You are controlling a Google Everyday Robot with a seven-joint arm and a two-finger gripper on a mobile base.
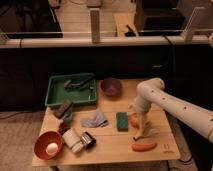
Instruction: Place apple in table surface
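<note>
The apple [133,120], small, round and yellow-orange, sits on the light wooden table surface [110,145], just right of a green sponge [121,121]. My white arm reaches in from the right and bends down over that spot. The gripper [141,129] points down at the tabletop right beside the apple, on its right side and partly over it. Its jaws stand open. The fingers hide the apple's right edge, so I cannot tell whether a finger still touches the fruit.
An orange-red sausage-shaped item [144,146] lies near the front edge below the gripper. A purple bowl [111,86] and a green tray [55,100] stand at the back. A blue cloth [95,119], two cans [80,140] and a red bowl [40,145] holding a white ball fill the left.
</note>
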